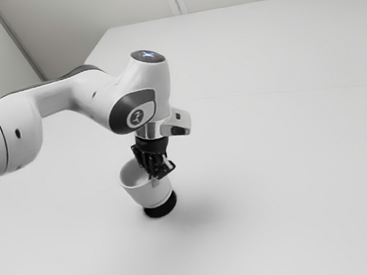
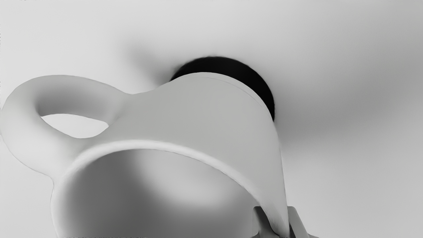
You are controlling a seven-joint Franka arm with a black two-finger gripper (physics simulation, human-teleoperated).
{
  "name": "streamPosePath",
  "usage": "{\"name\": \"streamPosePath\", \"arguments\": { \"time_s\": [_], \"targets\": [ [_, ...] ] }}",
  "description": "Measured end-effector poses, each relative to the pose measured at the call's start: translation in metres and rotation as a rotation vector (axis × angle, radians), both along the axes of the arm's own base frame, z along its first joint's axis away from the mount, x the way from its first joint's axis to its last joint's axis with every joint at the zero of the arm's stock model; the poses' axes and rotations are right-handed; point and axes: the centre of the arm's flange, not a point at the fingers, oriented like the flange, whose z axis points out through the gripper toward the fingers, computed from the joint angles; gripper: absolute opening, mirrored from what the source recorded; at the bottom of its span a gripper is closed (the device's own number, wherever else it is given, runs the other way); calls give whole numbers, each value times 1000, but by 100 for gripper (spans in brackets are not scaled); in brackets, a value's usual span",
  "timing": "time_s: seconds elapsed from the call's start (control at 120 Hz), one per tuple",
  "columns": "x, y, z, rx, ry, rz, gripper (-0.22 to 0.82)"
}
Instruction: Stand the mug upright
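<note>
Pinching mug [image 1: 143,194] by rim, hand [image 1: 157,175] has one finger inside, one outside; mug tilted.

In the exterior view we look from the arm's side, well back from the fingers of our black two-finger gripper [image 1: 161,172], down across the smooth white table [image 1: 282,185]. Our wrist view looks down from the hand, close past the fingertips. Both share the round white mug [image 2: 205,112] at the fingers.

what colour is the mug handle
The mug handle is plain off-white to pale grey, and shows best in the wrist view.
</note>
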Motion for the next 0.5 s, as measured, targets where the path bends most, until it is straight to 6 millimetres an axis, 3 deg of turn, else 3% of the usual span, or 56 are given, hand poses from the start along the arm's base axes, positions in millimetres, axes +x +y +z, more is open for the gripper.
{"name": "streamPosePath", "arguments": {
  "time_s": [0.5],
  "targets": [
    [27, -3, -26, 8, -41, 80, -18]
  ]
}}
